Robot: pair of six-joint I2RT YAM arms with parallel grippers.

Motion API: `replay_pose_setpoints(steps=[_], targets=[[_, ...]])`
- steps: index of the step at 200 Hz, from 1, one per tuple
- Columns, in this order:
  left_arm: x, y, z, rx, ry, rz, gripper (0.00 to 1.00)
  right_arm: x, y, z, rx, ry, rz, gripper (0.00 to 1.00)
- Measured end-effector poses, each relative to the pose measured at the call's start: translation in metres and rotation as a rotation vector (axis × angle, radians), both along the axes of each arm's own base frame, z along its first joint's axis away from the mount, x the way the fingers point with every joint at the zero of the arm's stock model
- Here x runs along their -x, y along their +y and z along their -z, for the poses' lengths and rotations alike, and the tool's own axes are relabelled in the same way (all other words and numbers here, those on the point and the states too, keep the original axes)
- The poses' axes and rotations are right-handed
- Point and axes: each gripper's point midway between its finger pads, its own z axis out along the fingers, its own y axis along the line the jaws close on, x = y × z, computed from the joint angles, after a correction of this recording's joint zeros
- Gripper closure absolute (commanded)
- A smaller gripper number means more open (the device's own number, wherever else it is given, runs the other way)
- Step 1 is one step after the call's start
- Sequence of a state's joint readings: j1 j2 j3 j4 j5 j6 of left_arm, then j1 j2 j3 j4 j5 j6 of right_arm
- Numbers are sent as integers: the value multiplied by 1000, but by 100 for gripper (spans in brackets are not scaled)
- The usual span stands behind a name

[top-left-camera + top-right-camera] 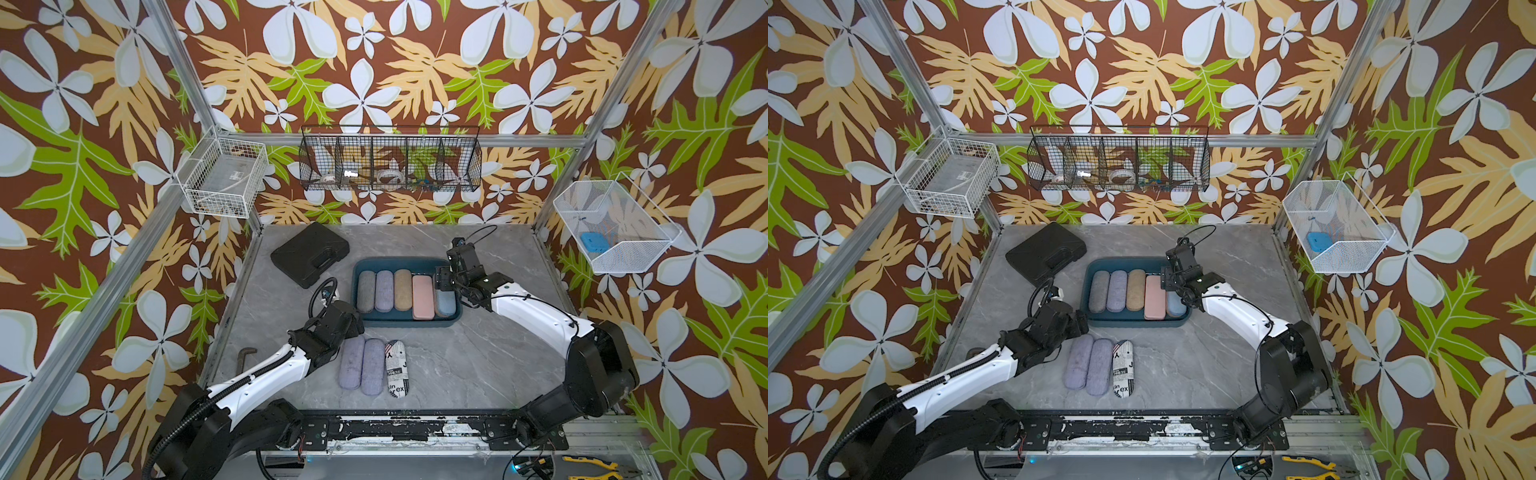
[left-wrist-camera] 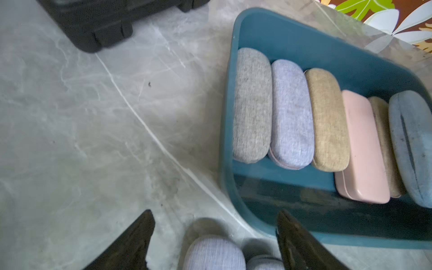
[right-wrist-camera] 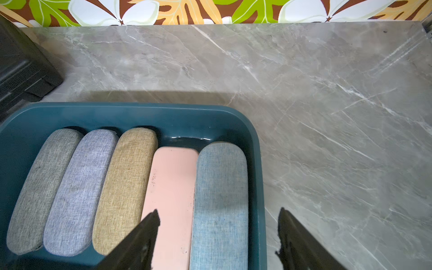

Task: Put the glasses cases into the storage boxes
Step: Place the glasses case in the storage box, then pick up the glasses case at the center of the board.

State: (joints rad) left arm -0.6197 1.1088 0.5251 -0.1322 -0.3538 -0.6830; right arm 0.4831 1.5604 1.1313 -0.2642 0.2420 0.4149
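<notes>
Directly beneath the open right gripper (image 3: 218,210), the blue case (image 3: 221,184) lies in the tub (image 3: 131,108).

Teal storage box (image 1: 405,262): row of cases (image 1: 402,289) inside; three loose cases (image 1: 372,365) beside.

Both top views look steeply down from high above the front of the desk (image 1: 478,374). Both wrist views sit close, low, sharing the teal tub (image 2: 304,35).
</notes>
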Motion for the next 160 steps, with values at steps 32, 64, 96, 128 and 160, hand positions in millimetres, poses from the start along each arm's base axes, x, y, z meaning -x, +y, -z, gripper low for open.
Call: replay_pose_setpoints(steps=[32, 64, 96, 128, 160], targets=[[23, 5, 23, 7, 55, 0, 16, 5, -2, 4, 3, 4, -5, 20], [35, 2, 31, 20, 76, 18, 16, 9, -4, 14, 16, 24, -7, 20], [41, 2, 36, 11, 93, 31, 16, 11, -7, 18, 19, 30, -5, 20], [46, 1, 45, -18, 127, 43, 18, 10, -10, 20, 18, 29, 1, 20], [50, -1, 53, -40, 153, 57, 18, 7, -13, 22, 15, 28, 7, 20]])
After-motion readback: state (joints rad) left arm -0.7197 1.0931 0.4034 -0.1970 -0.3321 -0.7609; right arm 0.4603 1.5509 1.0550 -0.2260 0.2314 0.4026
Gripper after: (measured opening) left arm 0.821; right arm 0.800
